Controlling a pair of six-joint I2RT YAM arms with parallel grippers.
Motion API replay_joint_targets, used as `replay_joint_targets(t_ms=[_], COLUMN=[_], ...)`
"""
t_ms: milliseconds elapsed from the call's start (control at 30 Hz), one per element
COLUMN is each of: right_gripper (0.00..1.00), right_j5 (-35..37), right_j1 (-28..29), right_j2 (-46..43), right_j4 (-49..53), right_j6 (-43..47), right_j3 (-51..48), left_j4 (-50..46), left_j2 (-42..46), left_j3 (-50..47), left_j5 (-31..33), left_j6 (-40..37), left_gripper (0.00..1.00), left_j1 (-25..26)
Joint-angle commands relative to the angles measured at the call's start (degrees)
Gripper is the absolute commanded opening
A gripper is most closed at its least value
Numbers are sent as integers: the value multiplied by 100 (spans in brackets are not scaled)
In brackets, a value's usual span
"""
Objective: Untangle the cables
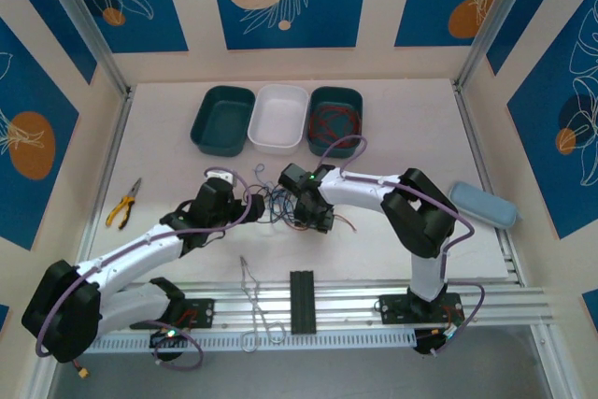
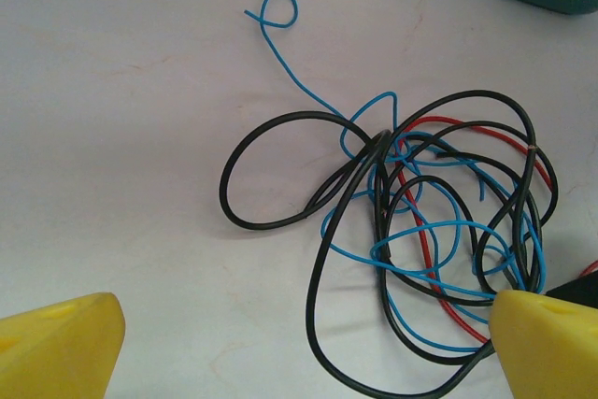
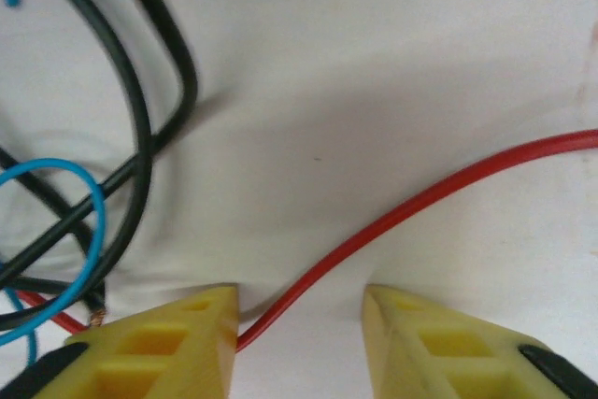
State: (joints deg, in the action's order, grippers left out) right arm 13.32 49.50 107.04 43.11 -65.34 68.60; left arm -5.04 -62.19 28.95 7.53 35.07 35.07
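The cables (image 1: pixel 280 201) lie as one tangle of thin black, blue and red strands at mid-table between both grippers. In the left wrist view the tangle (image 2: pixel 439 221) spreads right of centre, and a blue end (image 2: pixel 277 18) curls away at the top. My left gripper (image 2: pixel 304 352) is open wide; a black loop (image 2: pixel 322 324) lies between its yellow fingertips (image 2: pixel 61 348). My right gripper (image 3: pixel 299 324) is open low over the table. A red cable (image 3: pixel 420 198) runs between its fingers (image 3: pixel 163 343) and touches the left one. Black and blue strands (image 3: pixel 140 137) lie to its left.
Three trays stand at the back: dark teal (image 1: pixel 222 121), white (image 1: pixel 279 117), and teal (image 1: pixel 335 116) with red wires inside. Yellow-handled pliers (image 1: pixel 122 203) lie at the left. A silvery forceps-like tool (image 1: pixel 254 298) lies near the front rail. A blue-grey case (image 1: pixel 481 204) sits right.
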Motion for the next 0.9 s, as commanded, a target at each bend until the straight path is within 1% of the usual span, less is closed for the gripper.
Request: replay_joint_targets(t_ms=[0, 167, 333, 367, 600, 733, 867], right_gripper=[34, 14, 1, 0, 0, 0, 0], right_j5=[-199, -174, -75, -23, 540, 765, 845], right_j1=[0, -157, -408, -444, -455, -441, -439], right_j2=[-88, -277, -470, -516, -701, -953, -1307], right_j4=[89, 115, 149, 185, 694, 818, 803], right_j6=[6, 130, 536, 648, 1318, 1499, 1702], right_j3=[-314, -460, -415, -361, 328, 530, 603], left_j4=[126, 144, 153, 148, 9, -15, 85], left_j2=[-56, -134, -232, -261, -544, -923, -1401], left_j3=[-21, 36, 149, 194, 519, 702, 825], left_j5=[-95, -153, -313, -390, -830, -1081, -1206], left_j6=[0, -8, -102, -169, -642, -830, -835], left_gripper=[100, 100, 100, 100, 100, 100, 100], left_j1=[-77, -72, -75, -71, -6, 126, 290])
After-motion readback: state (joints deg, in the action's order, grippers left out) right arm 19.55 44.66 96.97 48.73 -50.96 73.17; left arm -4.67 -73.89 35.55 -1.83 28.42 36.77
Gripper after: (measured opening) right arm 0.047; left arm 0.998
